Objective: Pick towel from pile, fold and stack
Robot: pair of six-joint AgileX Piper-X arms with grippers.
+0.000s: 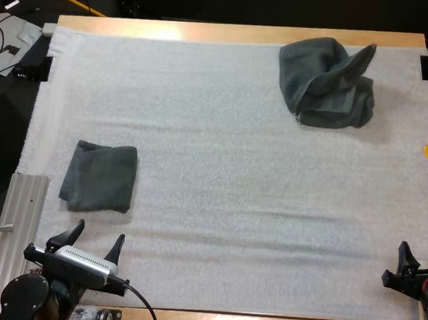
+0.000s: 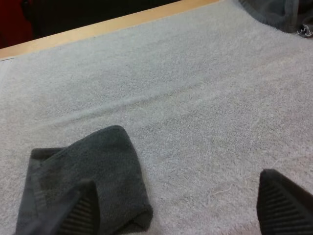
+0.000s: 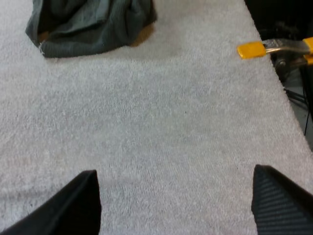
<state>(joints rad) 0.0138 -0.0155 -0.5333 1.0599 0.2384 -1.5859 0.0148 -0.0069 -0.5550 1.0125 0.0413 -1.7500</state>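
A folded dark grey-green towel [image 1: 100, 177] lies flat at the mat's left side. A crumpled towel [image 1: 328, 81] sits at the far right of the mat. My left gripper [image 1: 95, 242] hovers just short of the folded towel's near edge, open and holding nothing. In the left wrist view the folded towel [image 2: 85, 183] lies ahead of one finger [image 2: 78, 213], and the crumpled towel's edge [image 2: 276, 12] shows far off. My right gripper [image 1: 423, 259] stands open at the near right edge of the mat. The crumpled towel [image 3: 88, 24] lies well ahead of it.
The white mat [image 1: 228, 168] covers most of the wooden table [image 1: 239, 33]. An aluminium rail [image 1: 16, 226] runs along the mat's near left side, close to my left arm. A broad stretch of bare mat separates the two towels.
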